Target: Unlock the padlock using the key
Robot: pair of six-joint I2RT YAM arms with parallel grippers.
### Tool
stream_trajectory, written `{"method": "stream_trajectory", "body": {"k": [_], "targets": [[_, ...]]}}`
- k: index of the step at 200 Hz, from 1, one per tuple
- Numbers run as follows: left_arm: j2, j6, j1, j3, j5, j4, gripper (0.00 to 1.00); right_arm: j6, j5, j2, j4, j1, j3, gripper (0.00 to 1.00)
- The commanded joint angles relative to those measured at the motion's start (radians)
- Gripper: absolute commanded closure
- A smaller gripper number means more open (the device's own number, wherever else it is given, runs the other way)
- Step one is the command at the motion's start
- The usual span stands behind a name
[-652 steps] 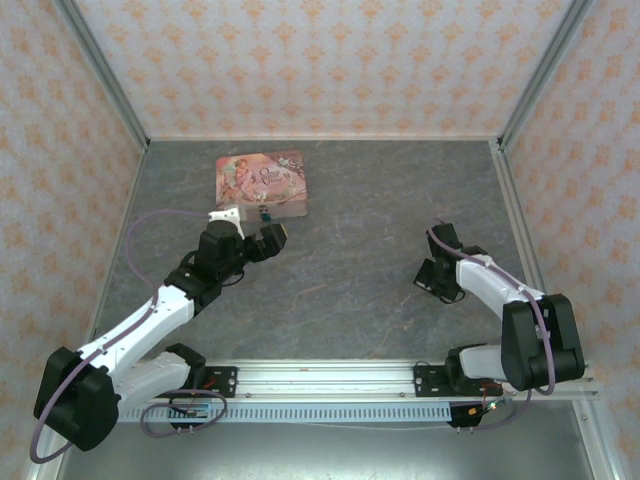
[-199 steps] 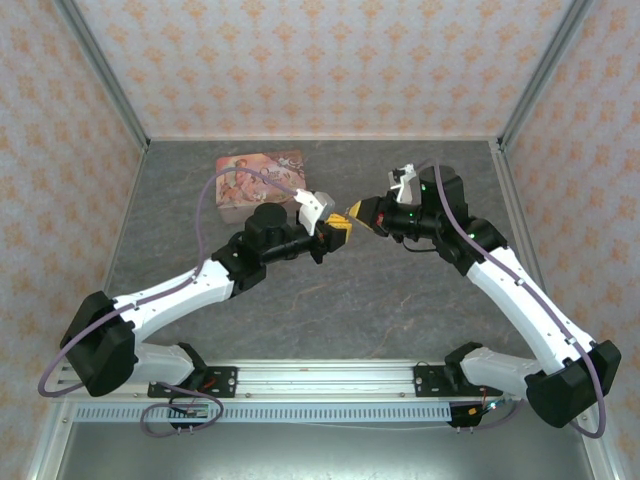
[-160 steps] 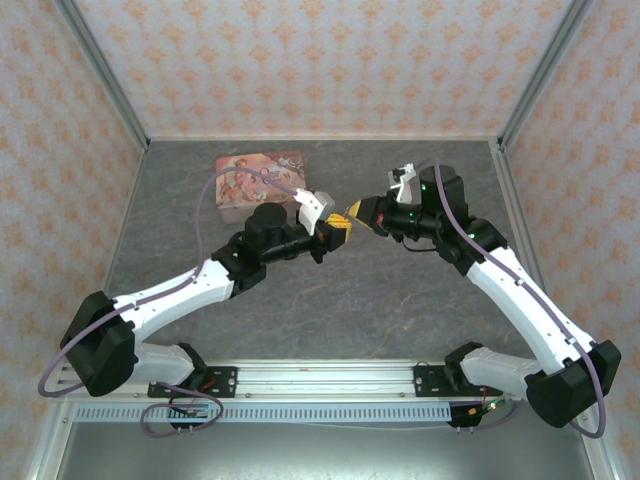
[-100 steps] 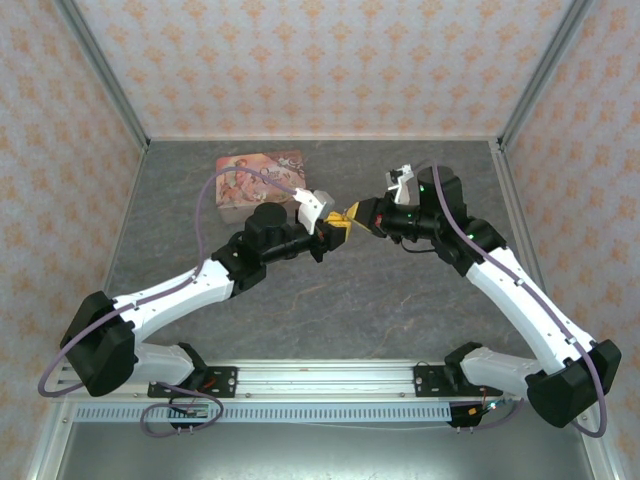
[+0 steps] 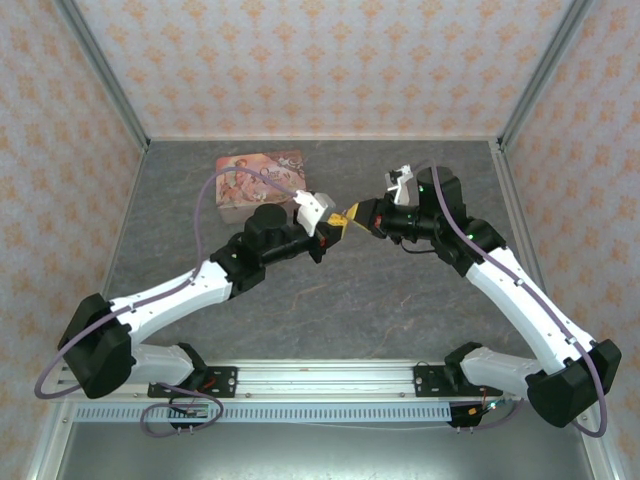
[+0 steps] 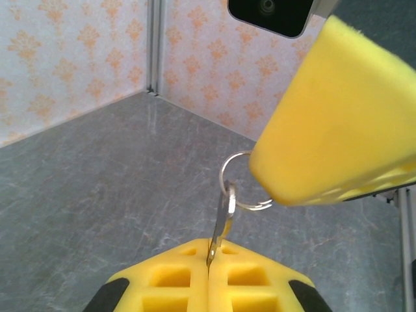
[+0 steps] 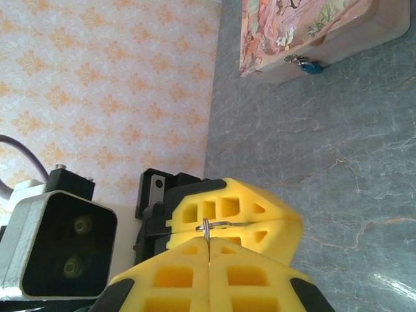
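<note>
The padlock (image 7: 311,65) is tiny: a blue body under a dark metal shackle, hanging at the front wall of the pink picture-printed tin box (image 7: 305,26). The box sits far left on the grey tabletop (image 5: 400,290), well apart from both claws. My right wrist camera shows the lock clearly. From overhead, my left arm crosses the tin's front edge and I cannot read anything that small. The left wrist camera shows the key (image 6: 220,229) pinched in the closed seam of the left claw (image 6: 209,260), its key ring (image 6: 235,188) disappearing behind a yellow pad. The right claw (image 7: 208,250) is pressed together on that ring's thin wire. The key's tip is buried between the pads.
</note>
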Motion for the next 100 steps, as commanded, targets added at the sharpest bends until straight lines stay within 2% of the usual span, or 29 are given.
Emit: {"method": "stream_trajectory", "body": {"k": [1,23,65,100], "targets": [[-0.047,0.110,-0.005,0.010,-0.084,-0.072,1.00,-0.025,0.031,-0.038,-0.029,0.006,0.006,0.89],[-0.055,0.237,-0.023,0.038,-0.152,-0.167,1.00,-0.007,0.055,-0.062,-0.026,0.007,0.006,0.76],[-0.055,0.462,-0.068,0.124,-0.305,-0.351,1.00,0.067,0.071,-0.097,-0.027,0.006,-0.016,0.60],[-0.049,0.566,-0.087,0.180,-0.356,-0.431,1.00,0.127,0.026,-0.085,-0.036,0.006,-0.045,0.56]]}}
